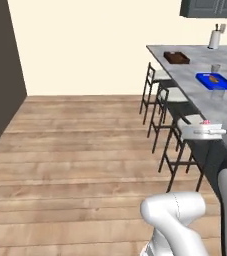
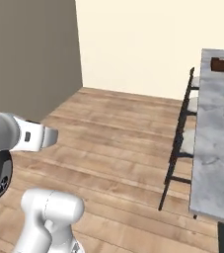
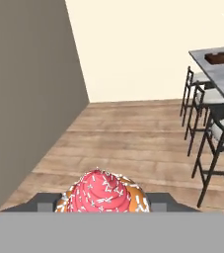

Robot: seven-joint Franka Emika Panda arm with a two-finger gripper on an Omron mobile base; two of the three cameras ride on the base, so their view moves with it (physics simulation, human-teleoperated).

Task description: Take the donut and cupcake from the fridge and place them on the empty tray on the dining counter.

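no text, label, brand, number or sign can be read anywhere in these pictures except the brand name FRANKA on the arm.

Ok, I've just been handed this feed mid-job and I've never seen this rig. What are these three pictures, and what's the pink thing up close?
The machine is a white robot arm on a base that can drive, in a simulated kitchen. Two of the pictures come from cameras on the base, behind the arm to its left and right, looking forward over it. The third comes from a camera on the hand, looking along the gripper.

The pink thing is the cupcake, clamped between the two dark fingers.

To the right is the marble dining counter, with stools along its edge. The brown tray sits at its far end and looks empty. Nearer along the counter is a blue tray with something orange on it.
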